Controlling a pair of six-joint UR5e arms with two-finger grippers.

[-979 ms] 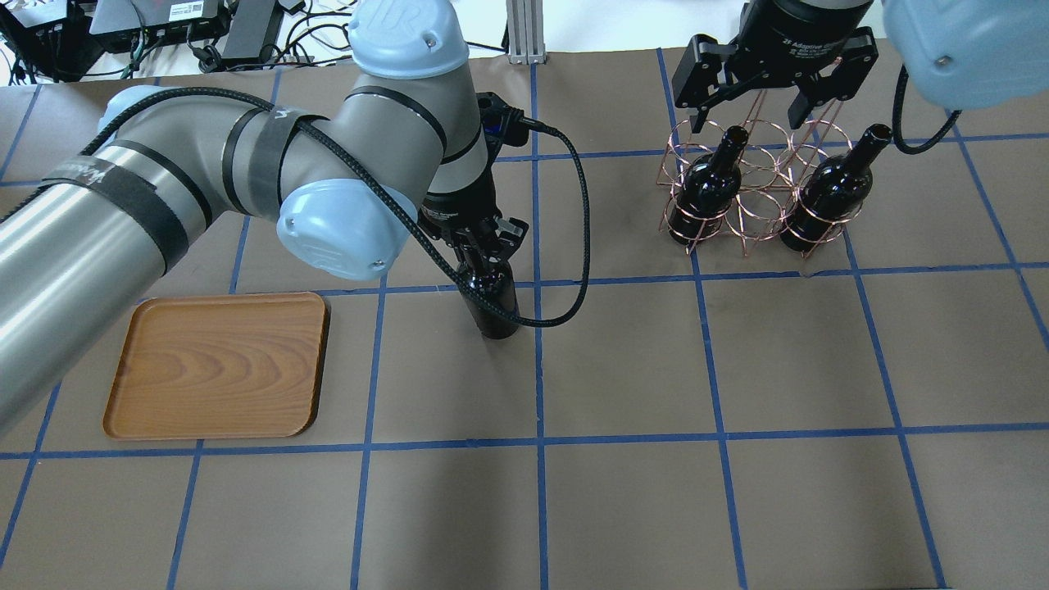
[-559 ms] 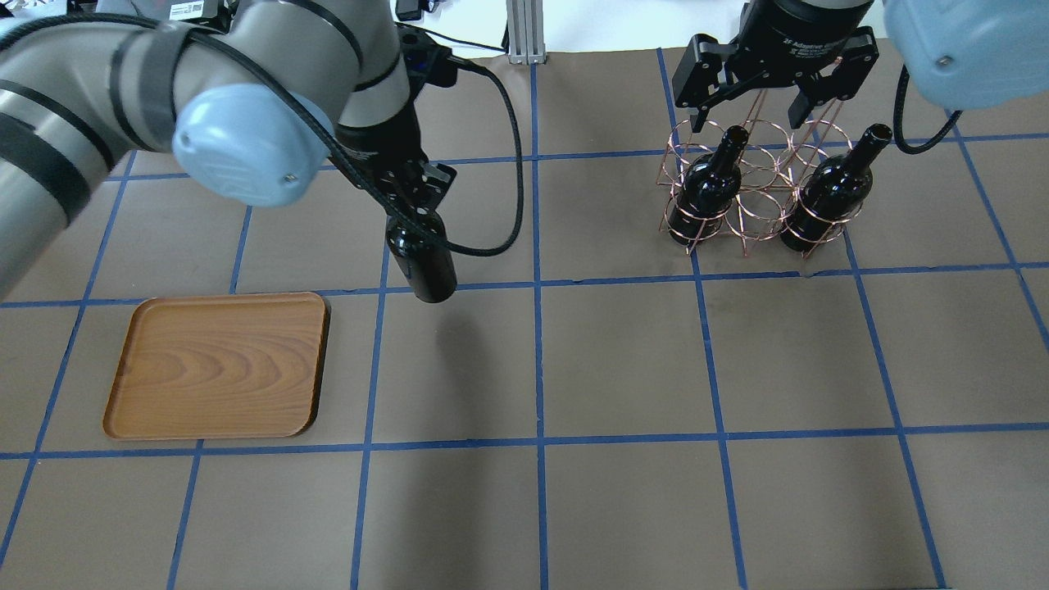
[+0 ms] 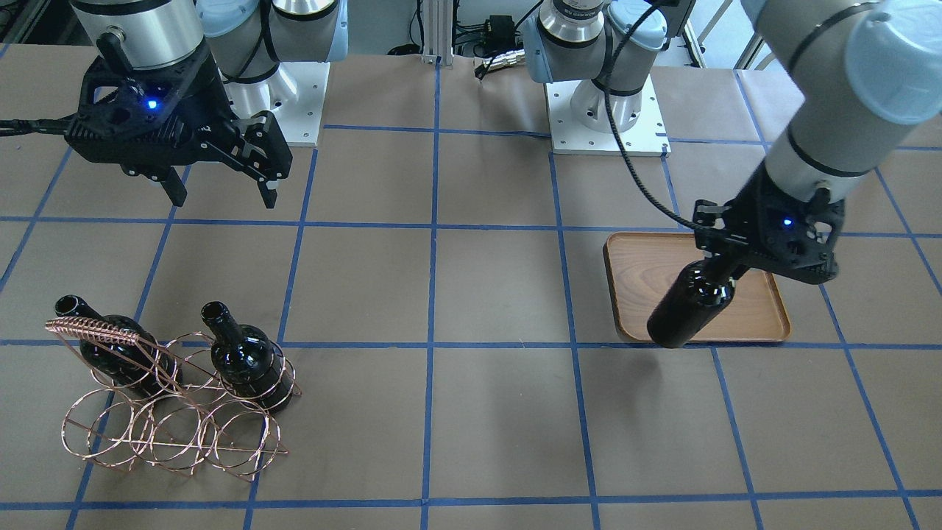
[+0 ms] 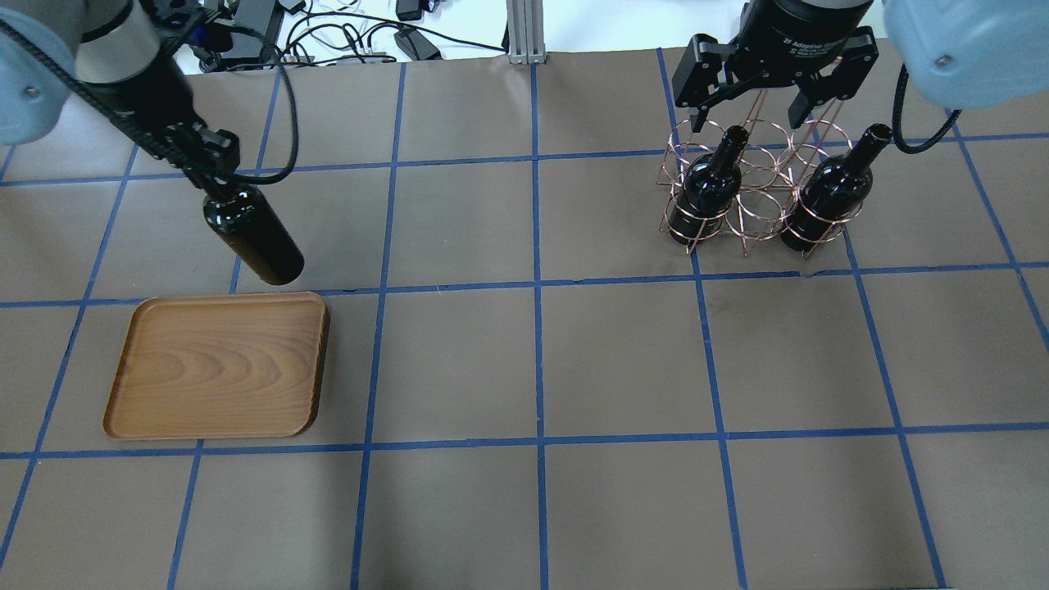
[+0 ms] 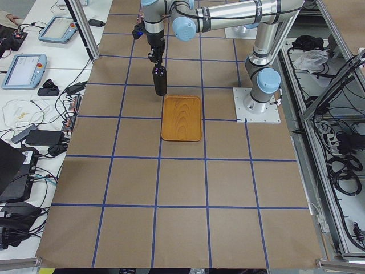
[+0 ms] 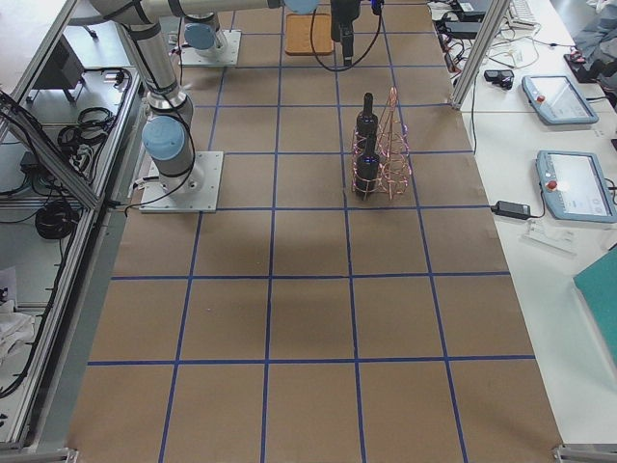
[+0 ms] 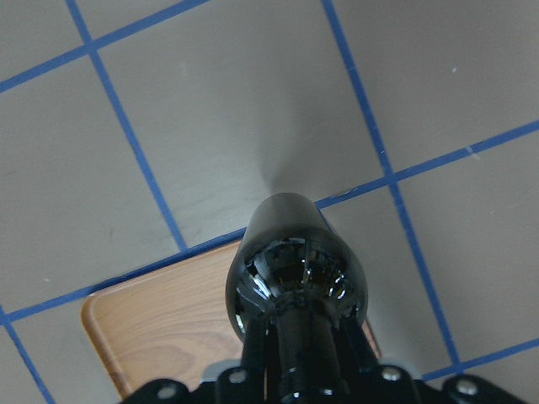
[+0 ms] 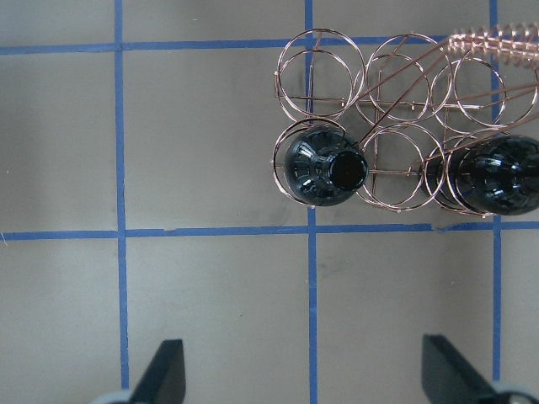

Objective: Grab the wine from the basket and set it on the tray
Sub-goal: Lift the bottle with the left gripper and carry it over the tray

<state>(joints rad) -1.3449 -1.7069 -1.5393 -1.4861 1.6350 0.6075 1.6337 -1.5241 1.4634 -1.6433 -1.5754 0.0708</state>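
My left gripper is shut on the neck of a black wine bottle and holds it tilted in the air, just past the far edge of the brown wooden tray. In the front view the bottle hangs over the tray. The left wrist view shows the bottle's shoulder with a tray corner below. My right gripper is open and empty above the copper wire basket, which holds two more bottles. The right wrist view looks down on them.
The table is brown paper with a blue tape grid. The basket's coiled handle sticks up beside the bottles. Cables and electronics lie beyond the table's far edge. The arm bases stand on the robot's side.
My left arm has carried the bottle from the table's middle to the left, up to the tray's far edge. The right gripper and basket have not moved.
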